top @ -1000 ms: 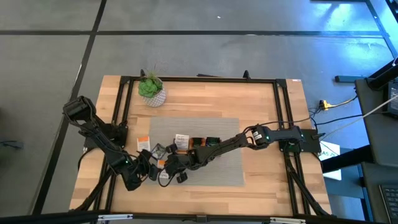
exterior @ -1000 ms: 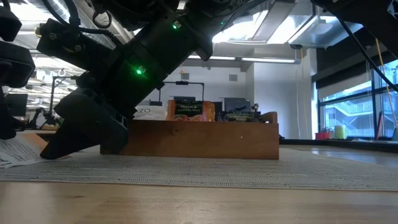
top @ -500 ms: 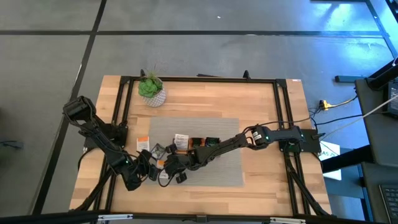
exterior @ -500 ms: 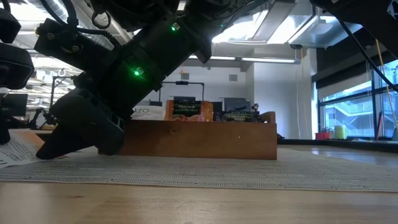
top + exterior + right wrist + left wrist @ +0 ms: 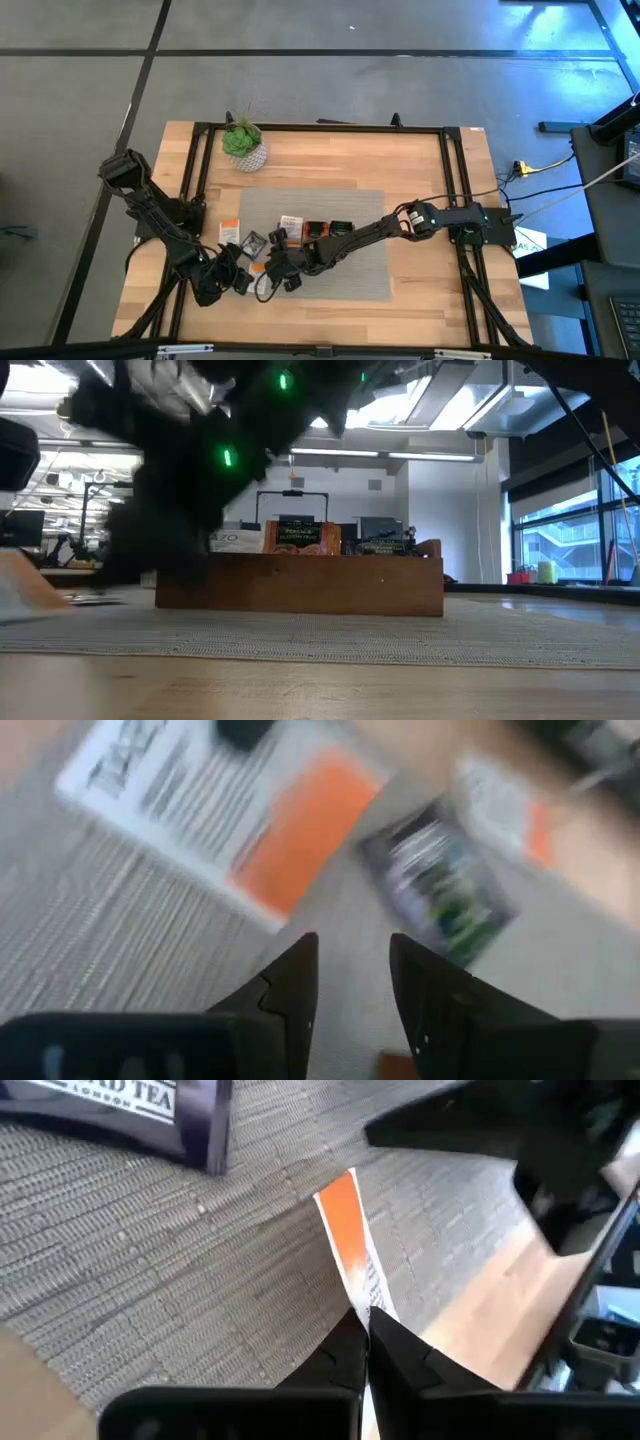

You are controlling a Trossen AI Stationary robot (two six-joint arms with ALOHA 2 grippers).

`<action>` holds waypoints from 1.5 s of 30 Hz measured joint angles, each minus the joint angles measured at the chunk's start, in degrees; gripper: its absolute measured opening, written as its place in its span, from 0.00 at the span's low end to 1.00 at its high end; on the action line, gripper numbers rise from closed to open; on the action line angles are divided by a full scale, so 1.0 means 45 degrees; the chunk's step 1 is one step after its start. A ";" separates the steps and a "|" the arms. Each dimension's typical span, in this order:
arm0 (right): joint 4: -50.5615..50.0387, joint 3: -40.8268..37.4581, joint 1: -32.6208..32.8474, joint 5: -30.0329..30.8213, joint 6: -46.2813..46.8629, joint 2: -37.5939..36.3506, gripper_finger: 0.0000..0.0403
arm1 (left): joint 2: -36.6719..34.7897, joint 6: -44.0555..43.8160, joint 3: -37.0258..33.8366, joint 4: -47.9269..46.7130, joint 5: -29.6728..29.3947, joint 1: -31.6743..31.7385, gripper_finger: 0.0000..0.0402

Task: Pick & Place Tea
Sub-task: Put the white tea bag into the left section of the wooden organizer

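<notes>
My left gripper (image 5: 366, 1342) is shut on a white-and-orange tea sachet (image 5: 348, 1230) over the grey mat (image 5: 350, 260), near the table's front left (image 5: 238, 281). Just to its right, my right gripper (image 5: 350, 982) hangs open above loose sachets with nothing between its fingers (image 5: 272, 266). Under it lie a white-and-orange sachet (image 5: 215, 810) and a dark one (image 5: 440, 890). The same dark sachet (image 5: 130, 1110) lies flat beyond the left gripper. The brown wooden tray (image 5: 300, 585) stands on the mat with sachets upright in it (image 5: 300, 538). My left gripper pinches the white-and-orange sachet by its white end (image 5: 368, 1302) between the two fingers. The fingers slant down at it from the table's left. The sachet is turned up on edge and sticks out past the fingertips, orange end (image 5: 342, 1205) farthest out. Whether it touches the mat I cannot tell.
A small green plant (image 5: 243, 143) in a white pot stands at the far left of the table. More sachets lie on the mat left of the tray (image 5: 328, 230), one white-and-orange (image 5: 232, 228). Bare wood runs along the near edge (image 5: 320, 690).
In the low view my right gripper has lifted a little off the mat and shows blurred. At that view's left edge, the white sachet that lay flat now stands tipped up on edge.
</notes>
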 joint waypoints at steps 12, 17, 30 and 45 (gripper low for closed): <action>-0.0174 -0.1792 0.0034 0.0418 0.0768 -0.2888 0.32 | -0.1407 0.3960 0.0000 0.0399 -0.5478 -0.1781 0.01; 0.1667 -0.4615 0.0069 0.1054 0.1417 -0.4721 0.32 | -0.1358 0.8213 0.0005 0.2657 -0.8672 -0.2052 0.01; 1.3757 -1.1616 0.1095 0.2052 0.1662 -0.8205 0.32 | -0.1358 1.7606 0.0005 0.8238 -1.1518 0.0679 0.01; 1.5945 -1.2447 0.0957 0.0865 0.1659 -0.8195 0.32 | -0.1353 2.9978 0.0005 1.8393 0.0394 0.3533 0.01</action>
